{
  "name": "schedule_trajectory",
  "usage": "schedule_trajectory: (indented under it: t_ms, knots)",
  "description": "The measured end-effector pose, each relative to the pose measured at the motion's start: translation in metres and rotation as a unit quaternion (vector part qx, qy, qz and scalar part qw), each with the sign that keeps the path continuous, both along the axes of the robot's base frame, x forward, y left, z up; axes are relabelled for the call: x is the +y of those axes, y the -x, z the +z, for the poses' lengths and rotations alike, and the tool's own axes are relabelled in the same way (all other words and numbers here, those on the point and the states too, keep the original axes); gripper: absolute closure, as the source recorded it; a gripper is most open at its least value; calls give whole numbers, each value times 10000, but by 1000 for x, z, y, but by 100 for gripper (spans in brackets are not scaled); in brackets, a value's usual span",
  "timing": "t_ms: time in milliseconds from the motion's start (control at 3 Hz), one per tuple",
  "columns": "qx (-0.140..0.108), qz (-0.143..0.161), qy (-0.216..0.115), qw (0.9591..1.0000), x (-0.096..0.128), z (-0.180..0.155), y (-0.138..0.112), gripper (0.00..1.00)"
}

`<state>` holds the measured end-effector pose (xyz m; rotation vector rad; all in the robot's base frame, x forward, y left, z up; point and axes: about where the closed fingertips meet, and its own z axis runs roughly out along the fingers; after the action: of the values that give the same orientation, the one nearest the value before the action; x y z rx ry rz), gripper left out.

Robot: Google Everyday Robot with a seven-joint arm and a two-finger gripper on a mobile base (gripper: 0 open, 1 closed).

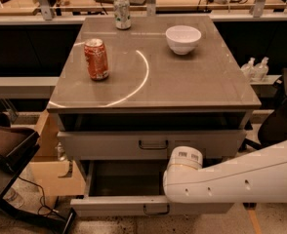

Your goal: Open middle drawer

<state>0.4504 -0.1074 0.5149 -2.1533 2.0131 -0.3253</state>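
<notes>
Camera view is showing us the cabinet from the front and above. We are taking the middle drawer to be the one standing pulled well out below the front edge of the surface. It sits under the partly open upper drawer, with its dark inside showing and its loop handle just beside the white arm.

Judging by that, we are treating the step as nearly done. Any further pull should be going straight out along the slides, level and slow, and stopping short of the end. The arm should then be backing off without knocking the front sideways.

The gripper is not showing. Presumably the arm's thick link is hiding it near the drawer's right half, so we cannot tell whether it is gripping anything. The arm is also covering the drawer's right side, and whatever sits beneath the drawer is hidden from us.
</notes>
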Motion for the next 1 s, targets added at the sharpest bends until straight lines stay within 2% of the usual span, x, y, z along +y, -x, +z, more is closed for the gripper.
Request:
schedule_trajectory:
  t_ms: [667,1000]
  knots:
    - [-52,33,-128,9999,-18,-44,-41,100]
    - [70,-83,-160,9998,-30,-65,-44,100]
